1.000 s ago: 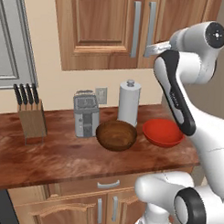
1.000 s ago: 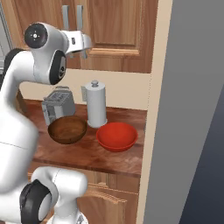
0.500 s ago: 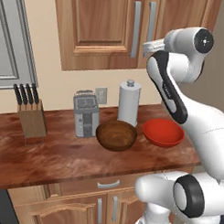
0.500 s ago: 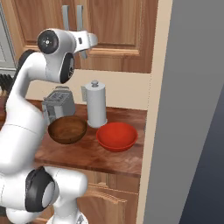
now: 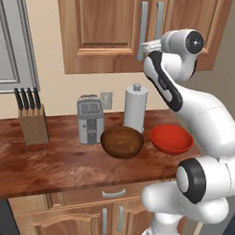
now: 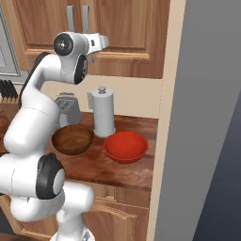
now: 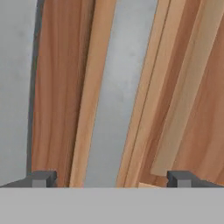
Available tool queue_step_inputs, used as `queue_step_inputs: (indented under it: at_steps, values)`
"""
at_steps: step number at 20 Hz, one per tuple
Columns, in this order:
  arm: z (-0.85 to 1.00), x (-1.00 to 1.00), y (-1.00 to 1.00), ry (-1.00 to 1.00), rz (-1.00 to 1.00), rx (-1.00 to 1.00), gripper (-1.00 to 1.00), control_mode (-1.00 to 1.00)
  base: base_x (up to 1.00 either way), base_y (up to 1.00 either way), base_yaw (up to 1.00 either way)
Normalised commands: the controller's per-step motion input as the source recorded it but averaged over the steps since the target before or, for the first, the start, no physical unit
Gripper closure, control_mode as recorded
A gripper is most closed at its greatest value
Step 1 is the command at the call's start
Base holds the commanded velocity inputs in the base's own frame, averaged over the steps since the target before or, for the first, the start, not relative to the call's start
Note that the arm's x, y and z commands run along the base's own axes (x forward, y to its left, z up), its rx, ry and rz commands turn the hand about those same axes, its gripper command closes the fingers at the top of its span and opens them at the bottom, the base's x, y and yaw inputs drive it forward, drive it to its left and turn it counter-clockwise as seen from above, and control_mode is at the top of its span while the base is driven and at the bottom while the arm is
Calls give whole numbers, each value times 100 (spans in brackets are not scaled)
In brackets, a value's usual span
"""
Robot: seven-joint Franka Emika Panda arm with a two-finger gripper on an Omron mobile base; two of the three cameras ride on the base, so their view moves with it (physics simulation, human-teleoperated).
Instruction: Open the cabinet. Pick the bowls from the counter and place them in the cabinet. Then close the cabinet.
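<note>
The cabinet hangs above the counter with both doors shut. My gripper is up against the lower part of the right door's grey bar handle. In the hand view the gripper is open, its tips wide apart, and the grey handle runs up between them, very close. The second handle lies at that view's left edge. The dark brown wooden bowl and the glossy red bowl sit side by side on the counter.
A white paper towel holder stands behind the bowls, with a grey toaster to its left and a knife block farther left. A tall grey wall bounds the counter on the right. Base cabinet doors sit below.
The hand has swung left and closer to the cabinet, from beside the handles to the right door's handle. Bowls and doors have not moved.
</note>
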Motion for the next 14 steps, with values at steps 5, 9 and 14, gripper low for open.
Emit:
queue_step_inputs:
  at_steps: [5,9,14]
  values:
    - [-25,94,6,0,0,0,-100,-100,0,0,0]
    - [-25,98,13,0,-1,0,-100,-100,0,0,0]
    - [-51,86,53,-6,-8,0,100,-100,0,0,0]
